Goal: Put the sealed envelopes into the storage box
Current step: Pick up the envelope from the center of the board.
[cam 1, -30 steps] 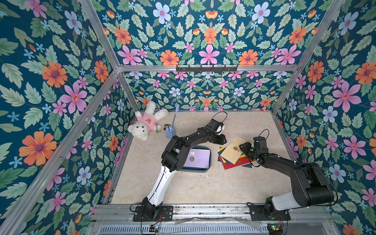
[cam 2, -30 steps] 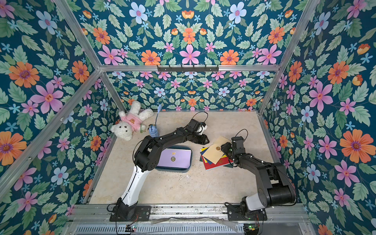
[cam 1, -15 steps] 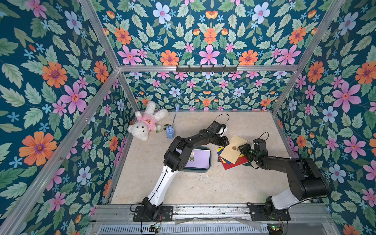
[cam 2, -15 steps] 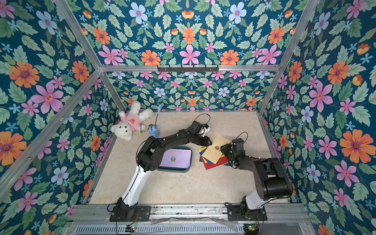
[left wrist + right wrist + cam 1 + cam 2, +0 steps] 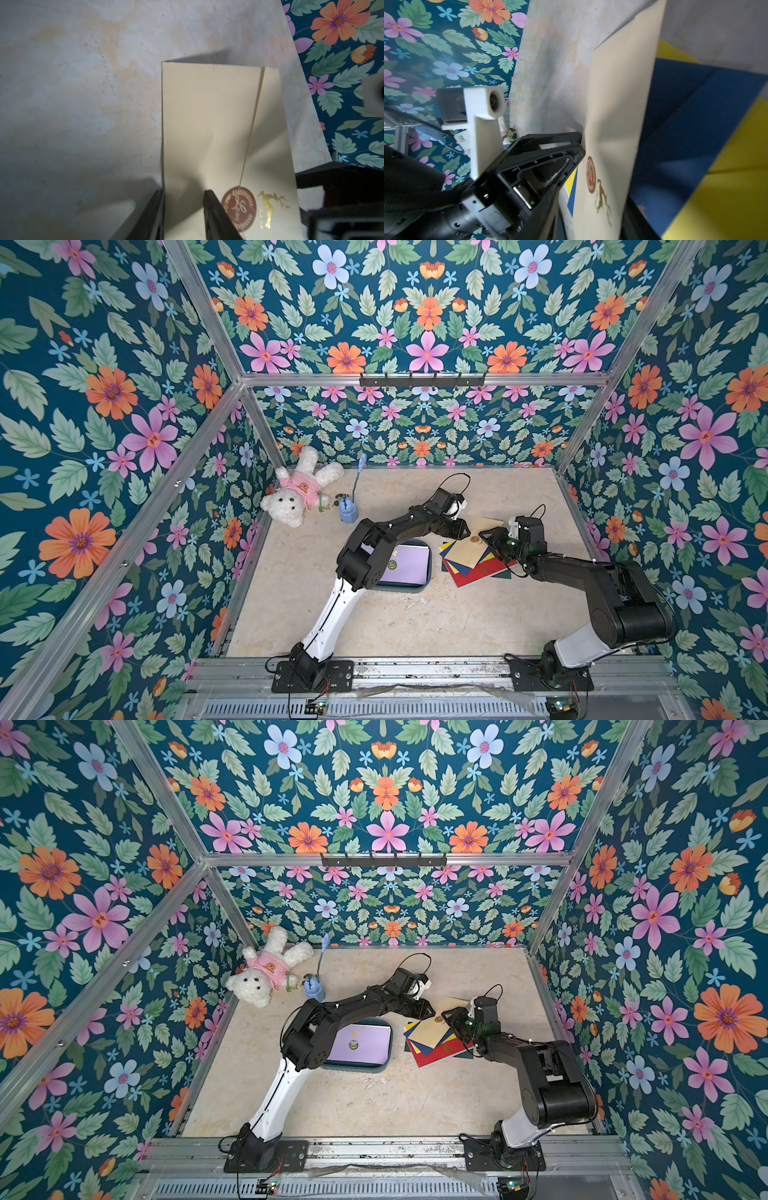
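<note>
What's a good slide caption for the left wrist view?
Left gripper, jaws apart, at the edge of a cream envelope with a round brown seal.

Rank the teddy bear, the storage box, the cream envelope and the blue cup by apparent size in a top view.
1. teddy bear and storage box: too close to rank, since the left arm hides part of the box.
2. cream envelope, lifted off the stack, so perhaps flattered.
3. blue cup, clearly smallest.
</note>
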{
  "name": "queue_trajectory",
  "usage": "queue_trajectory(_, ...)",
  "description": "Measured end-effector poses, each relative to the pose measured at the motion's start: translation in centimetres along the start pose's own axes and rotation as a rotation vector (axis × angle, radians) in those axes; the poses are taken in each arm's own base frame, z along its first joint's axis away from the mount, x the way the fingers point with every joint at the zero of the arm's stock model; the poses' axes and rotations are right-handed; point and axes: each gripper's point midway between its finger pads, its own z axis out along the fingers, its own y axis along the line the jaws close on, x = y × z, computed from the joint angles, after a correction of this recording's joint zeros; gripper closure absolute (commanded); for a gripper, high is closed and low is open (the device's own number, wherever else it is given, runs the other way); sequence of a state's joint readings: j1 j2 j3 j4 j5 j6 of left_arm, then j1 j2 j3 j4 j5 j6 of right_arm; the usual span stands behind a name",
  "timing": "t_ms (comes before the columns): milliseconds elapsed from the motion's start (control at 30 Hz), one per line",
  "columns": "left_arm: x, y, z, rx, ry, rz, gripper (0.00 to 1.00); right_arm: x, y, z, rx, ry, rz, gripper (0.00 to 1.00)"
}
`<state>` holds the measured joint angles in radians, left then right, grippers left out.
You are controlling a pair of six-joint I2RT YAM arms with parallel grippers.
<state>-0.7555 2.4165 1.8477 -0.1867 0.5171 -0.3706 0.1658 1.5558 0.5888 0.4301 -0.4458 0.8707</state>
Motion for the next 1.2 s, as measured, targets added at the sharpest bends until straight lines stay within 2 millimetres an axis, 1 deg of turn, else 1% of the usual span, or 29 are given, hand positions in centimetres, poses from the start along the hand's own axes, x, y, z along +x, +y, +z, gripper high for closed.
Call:
queue_trajectory(100, 0.0, 0.0, 0.0, 0.001, 0.0, 0.0, 0.62, -0.1, 0.9, -0.3, -0.026, 0.0, -0.001, 0.6)
queue_trajectory(200, -0.1, -0.1, 0.0, 0.004, 0.0, 0.0, 0.62, -0.1, 1.1, -0.3, -0.034, 0.004, 0.008, 0.76)
queue_trajectory(267, -0.1, -0.2, 0.0, 0.004, 0.001, -0.001, 0.62, 0.1, 0.8, -0.1, -0.034, 0.011, 0.015, 0.83)
queue_trajectory(367, -0.1, -0.2, 0.0, 0.005, 0.001, -0.008, 0.62, 1.2, 0.1, 0.0, -0.035, 0.042, 0.046, 0.88)
queue_trajectory(467, -0.1, -0.2, 0.0, 0.007, 0.003, -0.016, 0.62, 1.6, 0.1, 0.2, -0.039, 0.059, 0.063, 0.91)
queue_trajectory(567, -0.1, -0.2, -0.1, 0.007, 0.003, -0.015, 0.6, 1.6, 0.3, 0.2, -0.046, 0.065, 0.064, 1.0)
queue_trajectory(633, -0.2, -0.4, -0.2, 0.012, 0.003, -0.016, 0.56, 1.5, 0.8, -0.1, -0.059, 0.059, 0.05, 1.0)
queue_trajectory(700, -0.5, -0.6, -0.4, 0.011, 0.006, -0.02, 0.53, 1.1, 1.8, -0.6, -0.079, 0.046, 0.016, 1.0)
queue_trajectory(767, -1.3, -1.0, -1.2, 0.003, -0.006, -0.018, 0.5, 0.2, 3.8, -1.3, -0.108, 0.022, -0.053, 1.0)
queue_trajectory(833, -3.1, -1.6, -3.0, -0.009, -0.05, -0.008, 0.47, -0.8, 6.1, -2.3, -0.139, -0.006, -0.134, 1.0)
queue_trajectory(900, -5.4, -2.4, -5.8, -0.014, -0.115, 0.006, 0.47, -1.7, 8.4, -3.4, -0.166, -0.04, -0.227, 1.0)
queue_trajectory(967, -7.5, -3.1, -9.4, -0.021, -0.191, 0.018, 0.46, -2.1, 10.8, -4.9, -0.194, -0.077, -0.336, 1.0)
queue_trajectory(1033, -9.1, -3.1, -12.9, -0.042, -0.268, 0.021, 0.46, -2.0, 13.1, -6.4, -0.224, -0.109, -0.448, 1.0)
queue_trajectory(1100, -9.7, -2.5, -16.1, -0.069, -0.327, 0.015, 0.46, -1.4, 15.0, -7.6, -0.247, -0.132, -0.56, 1.0)
queue_trajectory(1200, -8.9, -0.7, -20.2, -0.131, -0.38, -0.017, 0.46, 0.4, 17.8, -8.9, -0.288, -0.133, -0.744, 1.0)
